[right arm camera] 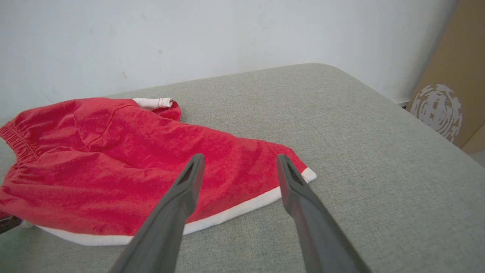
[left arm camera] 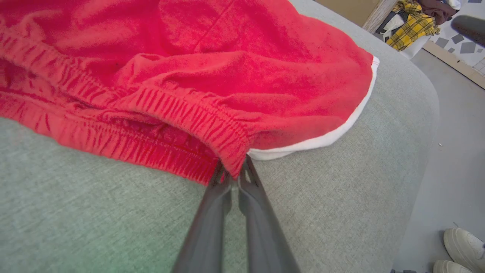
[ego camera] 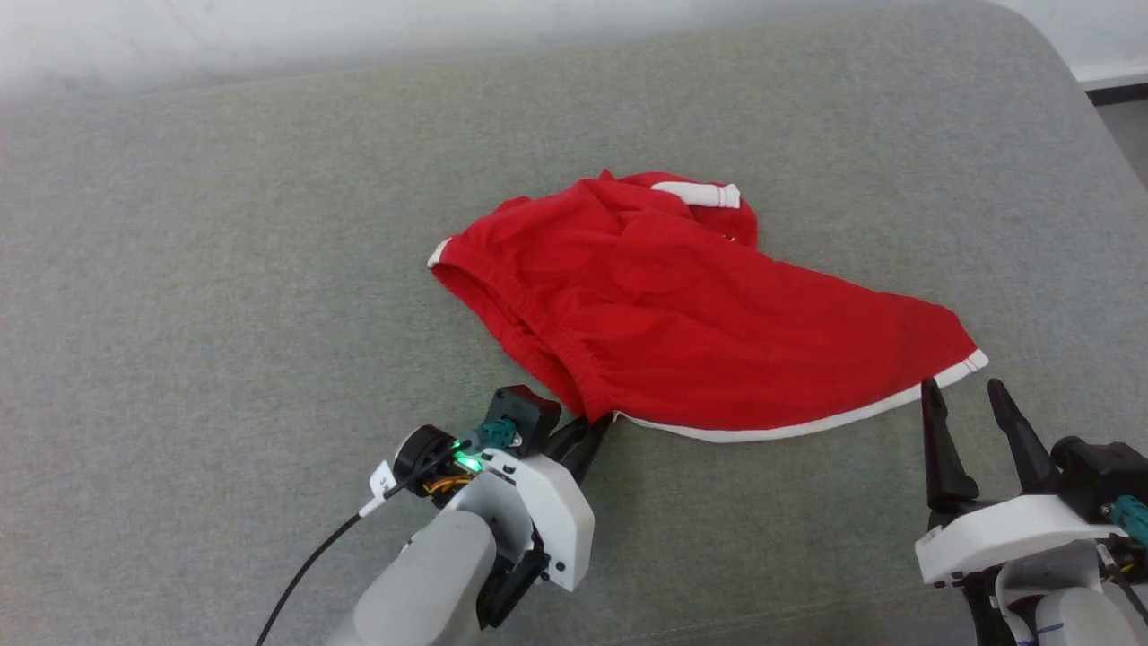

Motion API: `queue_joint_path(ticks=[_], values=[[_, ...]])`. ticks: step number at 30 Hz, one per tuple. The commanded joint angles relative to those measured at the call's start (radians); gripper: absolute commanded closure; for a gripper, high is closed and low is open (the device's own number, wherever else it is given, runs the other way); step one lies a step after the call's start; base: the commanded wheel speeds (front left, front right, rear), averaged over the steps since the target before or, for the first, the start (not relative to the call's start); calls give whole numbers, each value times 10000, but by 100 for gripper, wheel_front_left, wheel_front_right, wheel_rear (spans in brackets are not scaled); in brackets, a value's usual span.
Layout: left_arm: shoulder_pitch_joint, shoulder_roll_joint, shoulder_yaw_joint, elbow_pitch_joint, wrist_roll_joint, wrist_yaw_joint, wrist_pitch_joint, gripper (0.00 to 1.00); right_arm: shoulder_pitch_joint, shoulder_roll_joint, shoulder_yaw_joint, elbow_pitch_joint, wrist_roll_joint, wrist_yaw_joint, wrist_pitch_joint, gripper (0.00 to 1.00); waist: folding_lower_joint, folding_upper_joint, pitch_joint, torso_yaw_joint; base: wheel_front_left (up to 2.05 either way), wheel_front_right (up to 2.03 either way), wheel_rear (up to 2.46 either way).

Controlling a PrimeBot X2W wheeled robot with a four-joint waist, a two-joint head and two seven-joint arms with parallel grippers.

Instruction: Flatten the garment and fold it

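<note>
- Rumpled thin red shorts (ego camera: 682, 314), spread across the middle of a grey woven cushion (ego camera: 224, 269).
- Ribbed elastic waistband (left arm camera: 182, 110) corner pinched tight in the left gripper (ego camera: 594, 429).
- White hem trim (right arm camera: 227, 216) just beyond the right gripper (ego camera: 964, 388), prongs spread, empty.

**Three Lenses on One Scene**

The head camera looks forward and down over the grey cushion (ego camera: 224, 269), wide enough for the whole shorts (ego camera: 700, 314). The left wrist camera crouches low and close at the waistband (left arm camera: 182, 110), sighting along the left gripper (left arm camera: 233, 178). The right wrist camera sits farther back, facing the wall (right arm camera: 227, 38). All share the white hem (left arm camera: 322, 140).
</note>
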Motion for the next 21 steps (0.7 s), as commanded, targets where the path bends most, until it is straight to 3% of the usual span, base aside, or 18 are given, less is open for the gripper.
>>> queue_joint_path(ticks=[1,8,12,21], values=[[-28,70,55,24,-134,9,-46,100,-150,3,-64,51,45,-9,-45,0,-1,-2,-41,132,0,0,0],[335,378,180,-284,-330,125,28,100,-299,3,-995,528,-434,-9,665,0,-1,-2,-107,459,0,0,0],[479,567,198,-607,-383,217,189,100,-767,3,-1838,1221,-658,-9,1543,0,-1,-2,-7,648,0,0,0],[599,714,153,-1279,-459,365,397,100,-1976,3,-2445,2705,-1189,-9,3791,0,-1,-2,323,961,0,0,0]])
